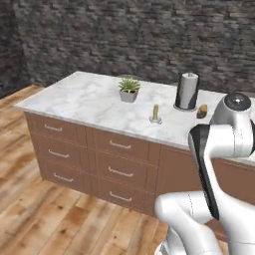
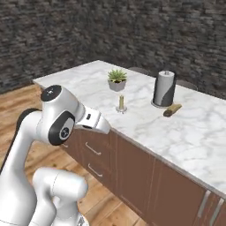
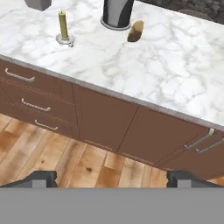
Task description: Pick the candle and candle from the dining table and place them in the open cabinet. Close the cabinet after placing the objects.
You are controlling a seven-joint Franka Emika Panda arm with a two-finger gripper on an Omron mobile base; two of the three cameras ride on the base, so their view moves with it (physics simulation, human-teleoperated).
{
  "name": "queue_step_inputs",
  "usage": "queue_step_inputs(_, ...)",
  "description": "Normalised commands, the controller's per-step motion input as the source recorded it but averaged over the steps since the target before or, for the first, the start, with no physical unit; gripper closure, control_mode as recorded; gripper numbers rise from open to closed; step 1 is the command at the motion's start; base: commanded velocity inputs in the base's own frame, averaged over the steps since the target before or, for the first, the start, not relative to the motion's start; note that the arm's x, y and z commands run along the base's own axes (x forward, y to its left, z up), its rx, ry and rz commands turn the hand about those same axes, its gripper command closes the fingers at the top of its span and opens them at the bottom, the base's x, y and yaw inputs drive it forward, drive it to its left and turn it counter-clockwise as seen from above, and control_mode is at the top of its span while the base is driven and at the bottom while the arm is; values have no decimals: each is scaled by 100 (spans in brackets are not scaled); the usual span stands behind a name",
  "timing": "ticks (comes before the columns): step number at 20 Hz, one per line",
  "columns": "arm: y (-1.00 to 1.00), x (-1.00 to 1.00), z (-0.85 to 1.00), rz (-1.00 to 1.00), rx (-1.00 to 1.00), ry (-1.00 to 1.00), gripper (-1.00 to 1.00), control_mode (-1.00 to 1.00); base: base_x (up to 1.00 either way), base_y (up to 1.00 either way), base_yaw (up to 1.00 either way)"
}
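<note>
The candle (image 3: 64, 25) stands upright in its shallow silver dish (image 3: 65, 40) at the upper left of the hand view, on the marble bench (image 3: 175, 65), well apart from the end effector (image 3: 112, 178), whose tips stand wide and empty. It looks light, stiff, waxy, and likely to tip; grip low on the shaft, just above the dish.

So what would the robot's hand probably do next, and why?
Probably reach forward and down toward the candle in its silver dish on the marble table. The gripper is open and empty, hanging out over the wood floor in front of the drawers, well short of the tabletop. The candle stands free, apart from the paper-towel stand and the brown lump, so the approach looks unobstructed.
</note>
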Motion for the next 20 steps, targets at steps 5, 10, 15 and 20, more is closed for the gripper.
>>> queue_step_inputs(5,0,0,0,0,0,0,-100,100,41,25,-58)
queue_step_inputs(10,0,0,0,0,0,0,-100,100,40,31,-53)
queue_step_inputs(15,0,0,0,0,0,0,-100,100,24,43,-41)
queue_step_inputs(20,0,0,0,0,0,0,-100,100,21,48,-31)
